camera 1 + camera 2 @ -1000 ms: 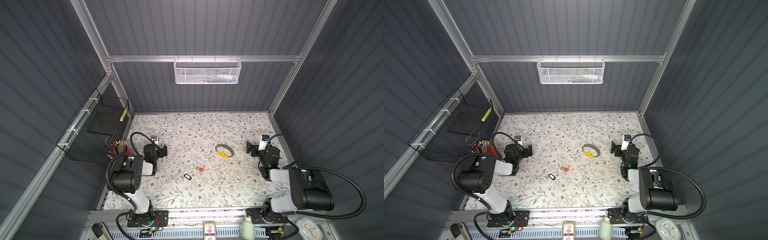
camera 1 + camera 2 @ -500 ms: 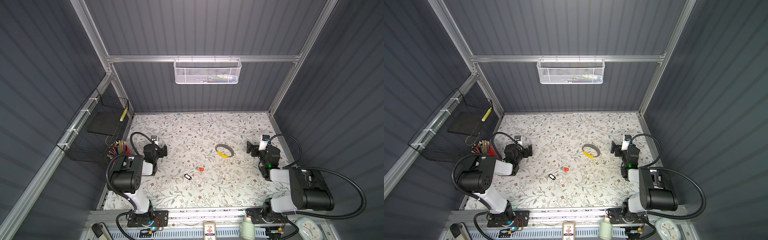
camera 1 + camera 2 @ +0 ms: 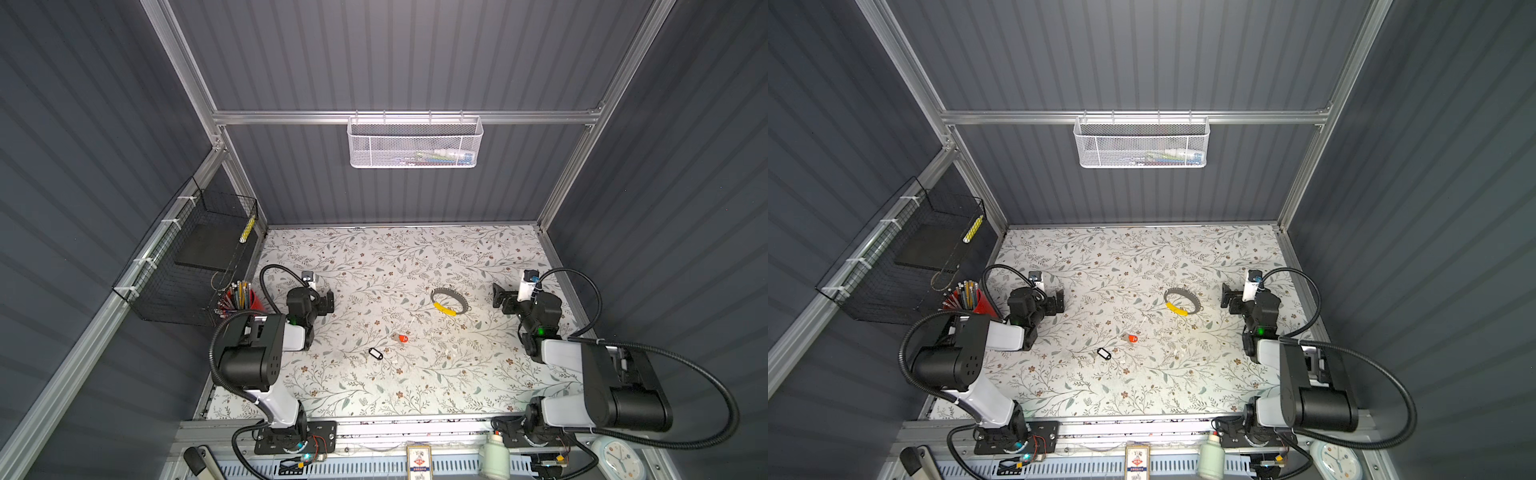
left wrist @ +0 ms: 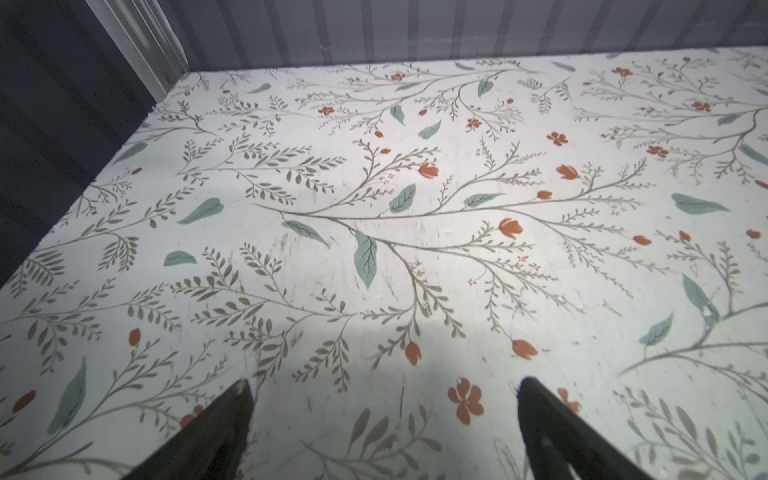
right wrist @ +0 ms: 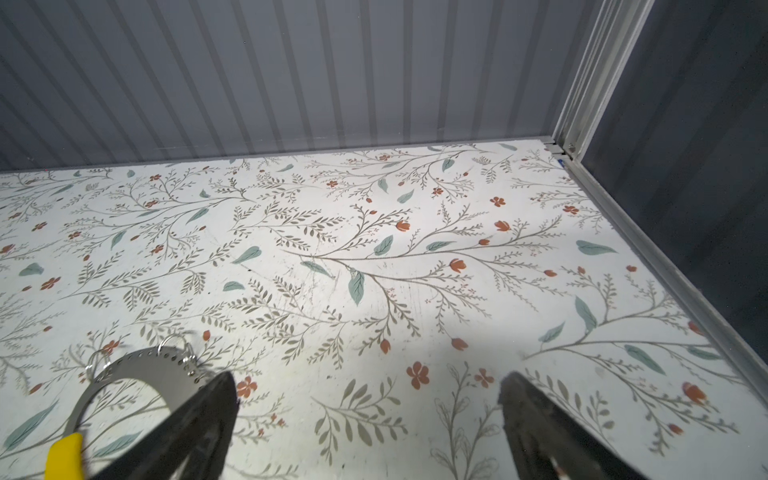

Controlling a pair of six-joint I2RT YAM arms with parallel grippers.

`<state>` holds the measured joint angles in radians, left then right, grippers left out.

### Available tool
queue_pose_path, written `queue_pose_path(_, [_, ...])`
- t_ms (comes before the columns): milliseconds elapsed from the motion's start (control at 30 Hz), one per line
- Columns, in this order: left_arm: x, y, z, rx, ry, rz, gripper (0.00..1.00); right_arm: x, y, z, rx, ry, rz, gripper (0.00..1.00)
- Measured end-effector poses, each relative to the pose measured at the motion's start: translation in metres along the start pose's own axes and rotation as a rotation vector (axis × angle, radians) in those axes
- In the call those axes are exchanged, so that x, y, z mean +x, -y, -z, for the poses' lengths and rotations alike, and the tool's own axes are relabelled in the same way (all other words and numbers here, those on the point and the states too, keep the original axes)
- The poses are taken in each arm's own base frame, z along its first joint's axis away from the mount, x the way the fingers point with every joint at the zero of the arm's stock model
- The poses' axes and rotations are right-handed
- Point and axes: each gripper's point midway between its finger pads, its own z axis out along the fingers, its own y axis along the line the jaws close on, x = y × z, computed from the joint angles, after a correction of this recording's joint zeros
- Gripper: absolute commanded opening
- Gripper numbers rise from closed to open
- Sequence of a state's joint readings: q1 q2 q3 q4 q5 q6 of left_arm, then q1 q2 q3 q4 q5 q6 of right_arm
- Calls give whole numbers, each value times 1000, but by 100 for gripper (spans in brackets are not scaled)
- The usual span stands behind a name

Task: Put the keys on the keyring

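The table (image 3: 478,257) shows grey-green sprigs and rust flowers on white. Near the grey-and-yellow keyring (image 3: 444,308) lie an orange-red tag (image 3: 402,338) and a black-rimmed white tag (image 3: 375,353).

Left arm (image 3: 249,353) and right arm (image 3: 615,390) look alike — bulky black joint housings linked by white shells, each trailing a looped black corrugated cable (image 3: 212,353). A green light (image 3: 540,331) glows near each wrist — the fingers (image 4: 216,432) are dark, tapered blades.
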<state>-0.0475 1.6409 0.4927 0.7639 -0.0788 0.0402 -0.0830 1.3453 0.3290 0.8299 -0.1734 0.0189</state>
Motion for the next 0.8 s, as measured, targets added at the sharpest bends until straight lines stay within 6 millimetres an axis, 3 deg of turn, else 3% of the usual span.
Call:
queue_pose_path(200, [-86, 9, 21, 73, 77, 30, 100, -72, -30, 9, -67, 47, 60, 97])
queue_pose_path(300, [-132, 17, 32, 136, 91, 71, 100, -86, -63, 13, -144, 5, 118, 87])
queue_pose_path(367, [-144, 25, 41, 173, 71, 92, 100, -83, -81, 14, -193, -56, 152, 80])
queue_pose_path(500, [-133, 61, 57, 259, -20, 81, 98, -60, -106, 13, -268, -206, 199, 65])
queue_pose_path(667, [-107, 110, 71, 376, -130, 45, 86, -22, -131, 2, -342, -405, 264, 54])
queue_pose_path(800, [-97, 120, 75, 405, -170, 38, 82, 3, -148, -9, -394, -549, 296, 49])
